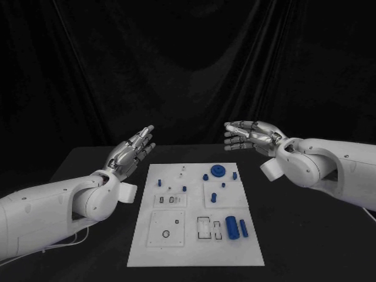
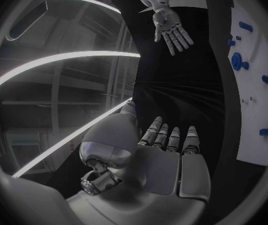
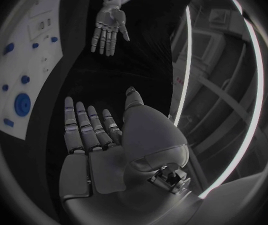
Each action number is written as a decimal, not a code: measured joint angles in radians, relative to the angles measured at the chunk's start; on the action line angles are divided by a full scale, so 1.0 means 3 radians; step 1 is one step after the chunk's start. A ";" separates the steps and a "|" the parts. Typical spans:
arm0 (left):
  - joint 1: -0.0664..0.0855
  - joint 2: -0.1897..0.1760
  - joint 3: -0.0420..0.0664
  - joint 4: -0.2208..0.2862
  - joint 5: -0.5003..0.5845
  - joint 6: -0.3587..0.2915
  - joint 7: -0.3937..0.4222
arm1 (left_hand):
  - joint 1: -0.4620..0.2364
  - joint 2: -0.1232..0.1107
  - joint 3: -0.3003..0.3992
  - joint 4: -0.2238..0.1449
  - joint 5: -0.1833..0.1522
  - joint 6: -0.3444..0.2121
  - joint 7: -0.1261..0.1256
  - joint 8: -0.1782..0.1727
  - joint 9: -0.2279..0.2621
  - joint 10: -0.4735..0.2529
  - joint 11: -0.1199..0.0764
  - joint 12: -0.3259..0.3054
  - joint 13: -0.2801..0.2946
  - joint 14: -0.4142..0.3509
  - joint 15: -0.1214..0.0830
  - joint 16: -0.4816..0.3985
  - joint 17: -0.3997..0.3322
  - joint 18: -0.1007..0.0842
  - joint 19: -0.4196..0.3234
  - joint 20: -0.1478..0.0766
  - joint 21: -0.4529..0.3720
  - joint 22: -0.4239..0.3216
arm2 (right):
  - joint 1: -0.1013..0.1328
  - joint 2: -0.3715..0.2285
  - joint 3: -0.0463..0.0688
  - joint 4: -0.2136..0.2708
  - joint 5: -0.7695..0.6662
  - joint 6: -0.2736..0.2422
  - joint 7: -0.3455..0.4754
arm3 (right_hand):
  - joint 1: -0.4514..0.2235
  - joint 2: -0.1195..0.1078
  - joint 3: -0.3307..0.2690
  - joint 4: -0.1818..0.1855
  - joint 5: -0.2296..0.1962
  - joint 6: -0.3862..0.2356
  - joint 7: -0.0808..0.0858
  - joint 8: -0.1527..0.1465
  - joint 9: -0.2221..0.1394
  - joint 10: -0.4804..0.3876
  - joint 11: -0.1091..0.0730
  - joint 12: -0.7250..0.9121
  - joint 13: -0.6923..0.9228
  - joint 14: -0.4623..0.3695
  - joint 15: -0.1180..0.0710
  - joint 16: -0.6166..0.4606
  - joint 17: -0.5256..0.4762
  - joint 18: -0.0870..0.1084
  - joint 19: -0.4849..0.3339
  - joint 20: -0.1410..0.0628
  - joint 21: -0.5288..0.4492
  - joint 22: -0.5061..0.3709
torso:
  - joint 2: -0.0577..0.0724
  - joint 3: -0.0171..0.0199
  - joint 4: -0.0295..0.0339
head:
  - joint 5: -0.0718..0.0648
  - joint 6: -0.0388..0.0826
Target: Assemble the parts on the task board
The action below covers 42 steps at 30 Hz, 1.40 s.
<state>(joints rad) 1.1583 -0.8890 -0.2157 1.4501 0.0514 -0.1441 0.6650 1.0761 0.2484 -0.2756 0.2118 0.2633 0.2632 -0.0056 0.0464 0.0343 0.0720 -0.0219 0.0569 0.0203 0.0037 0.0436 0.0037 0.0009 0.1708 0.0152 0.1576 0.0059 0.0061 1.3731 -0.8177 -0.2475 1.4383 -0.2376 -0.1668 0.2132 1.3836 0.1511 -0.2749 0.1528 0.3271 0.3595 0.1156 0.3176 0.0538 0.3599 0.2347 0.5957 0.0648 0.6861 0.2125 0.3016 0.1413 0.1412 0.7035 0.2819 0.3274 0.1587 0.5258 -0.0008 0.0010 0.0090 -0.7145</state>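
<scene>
Hovering apart above the far end of the board (image 1: 197,235), the left hand (image 1: 136,150) and right hand (image 1: 253,137) are both spread wide and hold nothing, likely poised before a first pick. The blue parts (image 1: 232,227) lie untouched on the board, mid-desk (image 1: 86,161). Black curtains (image 1: 188,64) close off the room behind.

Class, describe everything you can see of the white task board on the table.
The task board is a flat white rectangular plate, lying long-side away from the robot on the black table, between the two arms. It carries raised white panels with dark slots and a ring outline. Small blue parts lie on it, including a round gear-like piece at the far end and a cylinder nearer. Neither robot hand touches it.
</scene>
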 measured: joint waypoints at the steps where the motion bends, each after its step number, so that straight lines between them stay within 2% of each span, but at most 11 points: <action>1: 0.0000 -0.0034 0.0000 0.0021 -0.0039 -0.0004 0.0002 | 0.0103 -0.0025 -0.0011 0.0130 0.0015 0.0012 0.0012 0.0000 0.0000 -0.0003 0.0003 0.0000 0.0000 0.0000 0.0000 0.0000 0.0000 0.0000 0.0006 0.0007 0.0000 0.0003 | 0.0035 0.0013 0.0001 -0.0008 -0.0300 0.0024 -0.0066 | 0.0116 -0.0006 0.0038 -0.0040 -0.0094 0.0158 0.0006 -0.0003 0.0005 0.0192 -0.0032 0.0002 -0.0003 0.0341 -0.0094 0.0063 0.0025 0.0059 0.0329 -0.0030 0.0066 0.0006 | 0.0000 0.0000 0.0000 | 0.0000 -0.0015; 2: 0.0002 -0.0056 0.0000 0.0035 -0.0064 -0.0006 0.0004 | 0.0155 -0.0038 -0.0016 0.0195 0.0016 0.0012 0.0012 0.0000 0.0000 -0.0003 0.0003 0.0014 0.0000 0.0000 0.0000 0.0000 0.0000 0.0000 0.0014 0.0014 0.0000 0.0004 | 0.0060 0.0021 0.0002 -0.0009 -0.0533 0.0042 -0.0118 | 0.0182 -0.0011 0.0068 -0.0064 -0.0218 0.0277 -0.0004 -0.0003 0.0012 0.0313 -0.0059 -0.0009 -0.0004 0.0549 -0.0151 0.0101 0.0039 0.0107 0.0519 -0.0064 0.0098 0.0008 | 0.0001 0.0000 0.0000 | 0.0000 -0.0035; 4: 0.0006 -0.0097 -0.0001 0.0060 -0.0113 -0.0011 0.0008 | 0.0189 -0.0050 -0.0014 0.0242 0.0016 0.0026 0.0013 0.0000 0.0001 -0.0003 0.0003 0.0014 0.0000 0.0012 0.0012 0.0000 0.0002 -0.0001 0.0017 0.0030 0.0017 0.0008 | 0.0112 0.0039 0.0003 -0.0008 -0.1083 0.0085 -0.0247 | 0.0252 -0.0048 0.0149 -0.0079 -0.0356 0.0444 -0.0032 -0.0003 0.0015 0.0476 -0.0103 -0.0083 -0.0011 0.0791 -0.0230 0.0100 0.0043 0.0104 0.0764 -0.0128 0.0106 -0.0009 | 0.0002 -0.0001 0.0000 | 0.0000 -0.0056; 7: 0.0017 -0.0144 -0.0001 0.0081 -0.0160 -0.0012 0.0013 | 0.0201 -0.0048 -0.0014 0.0243 0.0016 0.0035 0.0013 0.0000 0.0004 -0.0003 0.0003 0.0014 0.0000 0.0012 0.0012 0.0000 0.0005 -0.0001 0.0019 0.0041 0.0017 0.0008 | 0.0178 0.0060 0.0002 0.0005 -0.1774 0.0140 -0.0413 | 0.0393 -0.0120 0.0287 -0.0141 -0.0388 0.0791 -0.0086 -0.0005 0.0033 0.0702 -0.0235 -0.0250 -0.0011 0.1313 -0.0403 0.0135 0.0086 0.0104 0.1223 -0.0293 0.0157 -0.0017 | 0.0007 0.0000 -0.0003 | 0.0007 -0.0076; 11: 0.0048 -0.0223 -0.0001 0.0107 -0.0209 -0.0013 0.0020 | 0.0228 -0.0056 -0.0014 0.0243 0.0035 0.0052 0.0020 0.0000 0.0004 -0.0002 0.0003 0.0027 0.0001 0.0020 0.0019 0.0000 0.0006 -0.0001 0.0030 0.0052 0.0021 0.0012 | 0.0260 0.0108 0.0001 0.0042 -0.2770 0.0223 -0.0625 | 0.0535 -0.0219 0.0455 -0.0231 -0.0387 0.1050 -0.0176 -0.0151 0.0036 0.1035 -0.0352 -0.0554 -0.0011 0.1844 -0.0567 0.0026 0.0095 0.0104 0.1695 -0.0471 0.0187 -0.0034 | 0.0029 0.0002 -0.0005 | 0.0028 -0.0094; 18: 0.0119 -0.0363 0.0001 0.0205 -0.0277 -0.0035 0.0027 | 0.0275 -0.0053 -0.0014 0.0243 0.0038 0.0113 0.0018 0.0017 0.0012 0.0022 -0.0021 0.0039 0.0004 0.0031 0.0053 0.0000 0.0012 -0.0001 0.0061 0.0083 0.0043 0.0022 | 0.0306 0.0134 0.0001 0.0115 -0.4054 0.0330 -0.0826 | 0.0563 -0.0321 0.0607 -0.0281 -0.0435 0.1295 -0.0315 -0.0311 0.0043 0.1461 -0.0506 -0.0865 -0.0011 0.2403 -0.0736 -0.0052 0.0214 0.0104 0.2113 -0.0634 0.0293 0.0028 | 0.0089 0.0005 -0.0002 | 0.0045 -0.0132; 20: 0.0133 -0.0403 0.0002 0.0235 -0.0316 -0.0046 0.0029 | 0.0288 -0.0066 -0.0014 0.0242 0.0044 0.0113 0.0018 0.0017 0.0012 0.0023 -0.0021 0.0039 0.0004 0.0031 0.0053 0.0000 0.0012 -0.0001 0.0061 0.0083 0.0043 0.0022 | 0.0317 0.0143 0.0001 0.0128 -0.4319 0.0360 -0.0858 | 0.0577 -0.0334 0.0663 -0.0291 -0.0443 0.1340 -0.0351 -0.0363 0.0043 0.1596 -0.0550 -0.0952 -0.0011 0.2564 -0.0786 -0.0009 0.0301 0.0104 0.2233 -0.0672 0.0369 0.0078 | 0.0117 0.0004 0.0008 | 0.0026 -0.0136; 23: 0.0145 -0.0458 0.0002 0.0283 -0.0395 -0.0069 0.0031 | 0.0288 -0.0066 -0.0013 0.0242 0.0052 0.0113 0.0018 0.0017 0.0012 0.0022 -0.0022 0.0039 0.0004 0.0031 0.0053 0.0000 0.0016 -0.0001 0.0068 0.0090 0.0043 0.0026 | 0.0326 0.0158 0.0001 0.0145 -0.4657 0.0403 -0.0902 | 0.0551 -0.0368 0.0721 -0.0292 -0.0461 0.1371 -0.0375 -0.0431 0.0043 0.1685 -0.0583 -0.1071 -0.0011 0.2587 -0.0807 0.0090 0.0427 0.0103 0.2325 -0.0704 0.0462 0.0151 | 0.0160 0.0004 0.0027 | -0.0001 -0.0136; 29: 0.0174 -0.0507 -0.0001 0.0371 -0.0530 -0.0101 0.0033 | 0.0301 -0.0079 -0.0013 0.0242 0.0052 0.0124 0.0007 0.0017 0.0012 0.0013 -0.0031 0.0039 0.0004 0.0043 0.0064 0.0000 0.0016 -0.0001 0.0072 0.0094 0.0056 0.0026 | 0.0332 0.0168 0.0001 0.0153 -0.5040 0.0422 -0.0961 | 0.0456 -0.0464 0.0882 -0.0262 -0.0461 0.1422 -0.0337 -0.0585 0.0043 0.1824 -0.0584 -0.1307 -0.0007 0.2601 -0.0829 0.0616 0.0814 0.0104 0.2397 -0.0731 0.0781 0.0423 | 0.0224 0.0000 0.0053 | -0.0032 -0.0161; 39: 0.0200 -0.0564 -0.0001 0.0447 -0.0636 -0.0108 0.0035 | 0.0312 -0.0068 -0.0013 0.0242 0.0065 0.0124 0.0007 0.0017 0.0011 0.0011 -0.0033 0.0039 0.0003 0.0031 0.0076 0.0000 0.0016 -0.0001 0.0072 0.0118 0.0056 0.0026 | 0.0334 0.0189 0.0001 0.0111 -0.5245 0.0307 -0.0959 | 0.0214 -0.0479 0.0945 -0.0159 -0.0513 0.1366 -0.0322 -0.0711 0.0038 0.1947 -0.0567 -0.1435 -0.0004 0.2593 -0.0838 0.0881 0.0989 0.0103 0.2389 -0.0724 0.1000 0.0655 | 0.0352 -0.0021 0.0089 | -0.0105 -0.0109; 42: 0.0207 -0.0582 0.0001 0.0462 -0.0651 -0.0108 0.0036 | 0.0312 -0.0067 -0.0013 0.0242 0.0065 0.0136 0.0019 0.0017 0.0011 0.0011 -0.0033 0.0039 0.0003 0.0031 0.0076 0.0000 0.0016 -0.0001 0.0072 0.0118 0.0056 0.0029 | 0.0332 0.0208 0.0001 0.0099 -0.5274 0.0248 -0.0947 | 0.0170 -0.0488 0.0940 -0.0136 -0.0514 0.1415 -0.0278 -0.0711 0.0041 0.1991 -0.0562 -0.1456 -0.0004 0.2607 -0.0824 0.0908 0.0989 0.0103 0.2384 -0.0719 0.1016 0.0676 | 0.0393 -0.0030 0.0100 | -0.0116 -0.0076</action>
<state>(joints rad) 1.2204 -1.0635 -0.2155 1.5886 -0.1440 -0.1766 0.6758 1.1698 0.2281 -0.2795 0.2843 0.2827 0.3041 0.0001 0.0514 0.0376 0.0754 -0.0316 0.0685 0.0213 0.0129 0.0664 0.0037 0.0056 0.1704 0.0368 0.1929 0.0226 0.0148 1.4726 -0.7552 -0.2472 1.4680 -1.8198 -0.0923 -0.0708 1.4345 0.0048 0.0070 0.1118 0.1730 0.7839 0.0323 0.1044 0.0661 0.9572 0.0661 0.1588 0.0636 1.4681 -0.0346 0.5741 0.4381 0.1723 1.4187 0.0664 0.6322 0.3613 0.6437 -0.0099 0.0311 -0.0257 -0.7373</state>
